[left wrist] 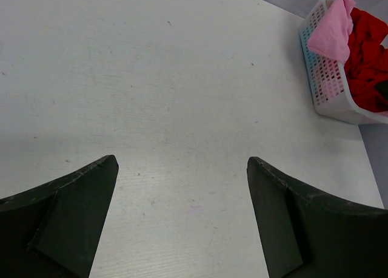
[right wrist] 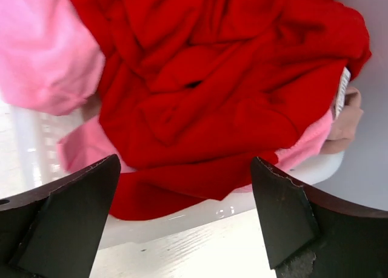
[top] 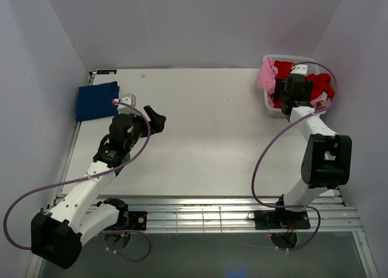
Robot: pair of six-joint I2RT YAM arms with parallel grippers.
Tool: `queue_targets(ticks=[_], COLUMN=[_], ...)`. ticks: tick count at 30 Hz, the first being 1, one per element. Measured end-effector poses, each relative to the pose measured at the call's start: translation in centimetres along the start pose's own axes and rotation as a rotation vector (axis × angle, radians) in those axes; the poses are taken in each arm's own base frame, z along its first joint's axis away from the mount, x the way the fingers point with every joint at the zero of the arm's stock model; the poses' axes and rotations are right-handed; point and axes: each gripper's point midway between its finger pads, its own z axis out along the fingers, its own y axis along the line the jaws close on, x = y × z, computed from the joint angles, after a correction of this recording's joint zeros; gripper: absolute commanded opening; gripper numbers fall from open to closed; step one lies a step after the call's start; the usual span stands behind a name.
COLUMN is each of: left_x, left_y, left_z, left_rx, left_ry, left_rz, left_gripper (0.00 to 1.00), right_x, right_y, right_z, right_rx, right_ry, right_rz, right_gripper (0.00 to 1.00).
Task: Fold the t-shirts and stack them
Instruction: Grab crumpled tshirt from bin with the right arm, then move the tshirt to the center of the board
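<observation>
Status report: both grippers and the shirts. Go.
Left gripper open, over the table. Right gripper open, above red t-shirt in basket, pink t-shirt over its rim. Navy t-shirt folded, far left corner. No obstruction seen.

So the surface (top: 206,138) has a folded t-shirt (top: 96,101) sitting in its far left corner. The basket (top: 271,110) is way over at the far right edge, well apart from it. A pile of t-shirts (top: 320,84) lies in the basket, and a draped t-shirt (top: 265,76) hangs over its left rim. The left end effector (top: 156,119) is over the surface, near the folded t-shirt on its right. The right end effector (top: 280,94) is over the basket, above the pile.
</observation>
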Motion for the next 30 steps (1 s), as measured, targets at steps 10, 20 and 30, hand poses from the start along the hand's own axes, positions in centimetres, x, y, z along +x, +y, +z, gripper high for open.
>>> queue_targets(ticks=[10,20,30], left_x=[0.0,-0.2,0.3], left_y=[0.2,0.4,0.7], left_z=[0.0,0.1,0.4], left_rx=[-0.01,-0.023,-0.035], left_ry=[-0.005,-0.012,0.005], left_rz=[0.0,0.0,-0.003], left_gripper=[0.98,0.98,0.98], right_x=[3.1,-0.4,-22.4], right_y=[-1.9,0.3,7.2], right_z=[1.3,-2.1,-21.1], right_rx=[0.097,-0.086,-0.737], right_ry=[0.103,0.052,-0.429], right_rz=[-0.042,-0.007,0.122], right_gripper=[0.08,0.08,0.08])
